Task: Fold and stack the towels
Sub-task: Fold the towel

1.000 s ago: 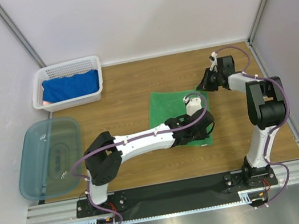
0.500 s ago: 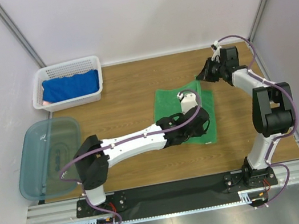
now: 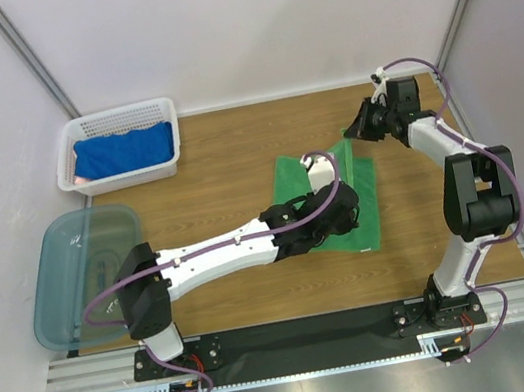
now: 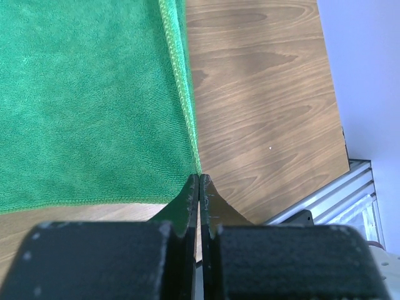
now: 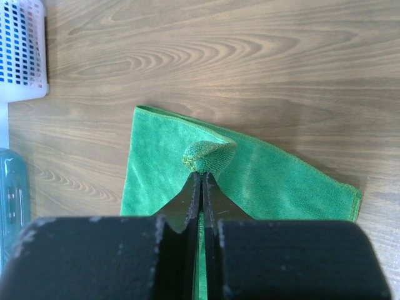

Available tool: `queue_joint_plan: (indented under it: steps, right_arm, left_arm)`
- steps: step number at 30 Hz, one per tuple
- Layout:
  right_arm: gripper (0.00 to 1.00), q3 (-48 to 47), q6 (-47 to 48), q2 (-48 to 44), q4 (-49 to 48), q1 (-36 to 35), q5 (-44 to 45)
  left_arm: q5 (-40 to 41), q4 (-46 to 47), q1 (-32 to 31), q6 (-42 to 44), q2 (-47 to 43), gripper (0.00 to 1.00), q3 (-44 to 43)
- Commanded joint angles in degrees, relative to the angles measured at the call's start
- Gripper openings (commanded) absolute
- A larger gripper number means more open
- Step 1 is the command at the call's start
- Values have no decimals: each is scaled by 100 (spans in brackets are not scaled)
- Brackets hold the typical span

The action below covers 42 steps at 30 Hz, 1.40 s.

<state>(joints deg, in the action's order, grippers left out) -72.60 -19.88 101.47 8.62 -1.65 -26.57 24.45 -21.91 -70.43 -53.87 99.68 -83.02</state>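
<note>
Green towel (image 3: pixel 364 200) lying mid-table (image 3: pixel 226 162): soft, light, limp terry. Left hand (image 4: pixel 199 180) pinches a hem corner and right hand (image 5: pixel 203 176) a bunched corner. Corners probably offer the surest hold.

- We're looking at glossy white shells on the left arm (image 3: pixel 217 255) and the right arm (image 3: pixel 426 135), broken up by chunky black joint housings.
- Purple cables (image 3: pixel 409 60) loop along both arms.
- Up close now: the left gripper (image 4: pixel 199 181) and the right gripper (image 5: pixel 203 178) have matte black fingers that taper to thin tips from blocky black bodies.
</note>
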Motion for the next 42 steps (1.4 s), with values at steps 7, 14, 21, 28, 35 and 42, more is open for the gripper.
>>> queue_joint_plan:
  steps: [7,14,21,28,35,42]
  right_arm:
    - [0,-290,159,-268,51,24,116]
    - [0,-53,283,-13,-9,323,3]
    - [0,-9,520,197,78,411,46]
    - [0,219,546,408,-19,420,143]
    - [0,439,555,435,-27,586,398]
    - [26,457,564,330,166,657,451]
  left_arm:
    - [-45,266,-93,175,-116,0,-65]
    - [-484,302,-93,298,438,0,-424]
    - [-766,170,-102,447,974,1,-759]
    - [-976,135,-93,491,1220,0,-873]
    - [-1521,-260,-111,588,1765,0,-1469]
    - [-1364,-577,-128,623,1678,33,-1594]
